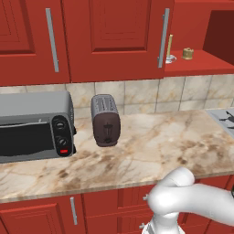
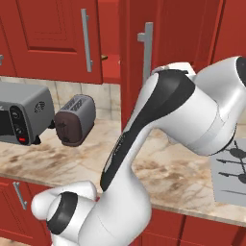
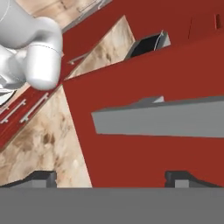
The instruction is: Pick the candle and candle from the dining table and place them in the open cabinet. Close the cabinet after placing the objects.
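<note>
Jaws' dark finger tips [image 3: 43, 177] at bottom edge of hand view, spread wide, holding nothing. Just ahead of gripper [image 3: 111, 179]: grey bar handle [image 3: 157, 122] of open cabinet door [image 3: 144, 162], long axis lying across gap between tips, door face red behind it.

Stick candle [image 1: 170, 48] on clear dish and squat brass candle [image 1: 188, 54] both stand on cabinet shelf [image 1: 201, 66], near each other but apart.

Judgement: placing done; only door closing left. Handle close in front of jaws; push door toward cabinet.

Toaster [image 1: 105, 119] and toaster oven [image 1: 34, 125] on marbled surface [image 1: 151, 151] below.

Red cabinet [image 1: 114, 36], beige-brown marbled counter [image 1: 151, 146], grey toaster [image 1: 105, 119], olive-gold candle [image 1: 170, 45]
</note>
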